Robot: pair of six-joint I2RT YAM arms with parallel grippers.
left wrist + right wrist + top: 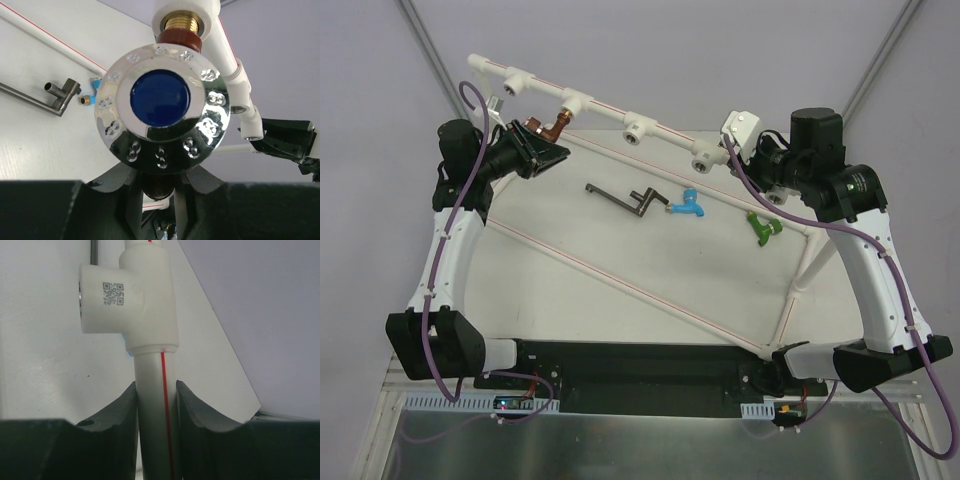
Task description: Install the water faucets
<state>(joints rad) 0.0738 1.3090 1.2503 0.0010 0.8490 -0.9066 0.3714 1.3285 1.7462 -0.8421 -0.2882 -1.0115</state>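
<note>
The red-brown faucet [555,127] sits with its brass thread [182,20] at a socket of the white pipe frame [620,112]. Its shiny knob with the blue centre [160,97] fills the left wrist view. My left gripper [542,150] is shut on the faucet's dark spout [157,187]. My right gripper [752,150] is shut on the frame's white pipe [155,415], just below a tee socket [125,300]. The blue faucet [686,205] and the green faucet [760,228] lie loose on the table inside the frame.
A dark metal tap piece with a long handle [625,198] lies left of the blue faucet; it also shows in the left wrist view [62,92]. Further open sockets [638,130] line the top pipe. Thin white rods with red stripes [620,285] cross the table.
</note>
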